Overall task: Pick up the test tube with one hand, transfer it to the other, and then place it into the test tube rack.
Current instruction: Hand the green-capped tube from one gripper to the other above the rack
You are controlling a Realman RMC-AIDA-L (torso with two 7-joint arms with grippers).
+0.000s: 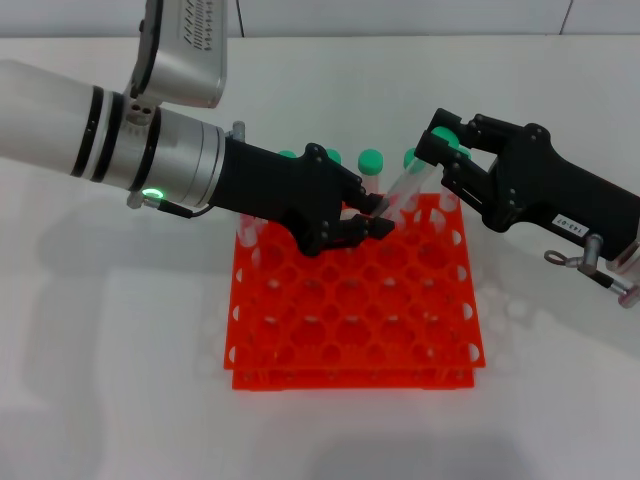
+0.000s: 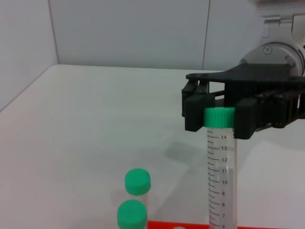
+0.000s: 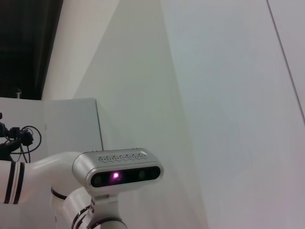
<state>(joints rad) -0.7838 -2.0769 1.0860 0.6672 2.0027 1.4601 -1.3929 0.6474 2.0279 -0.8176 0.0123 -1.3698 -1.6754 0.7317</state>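
On the left of the head view, the left gripper, plain black on a silver-white arm with a green glowing ring, reaches in over the back rows of the test tube rack. Its fingers are closed on the lower end of the test tube, which leans tilted with its bottom toward the rack and its green cap up and to the right. The bright orange-red rack sits on the white bench, with other green-capped tubes standing along its far edge.

To the right, the right gripper, black with a small white sticker, meets the tube at its capped end. In the left wrist view its fingers sit on either side of the green cap, touching or just beside it; whether they are pressing on it cannot be told. Two more capped tubes stand nearby in that view
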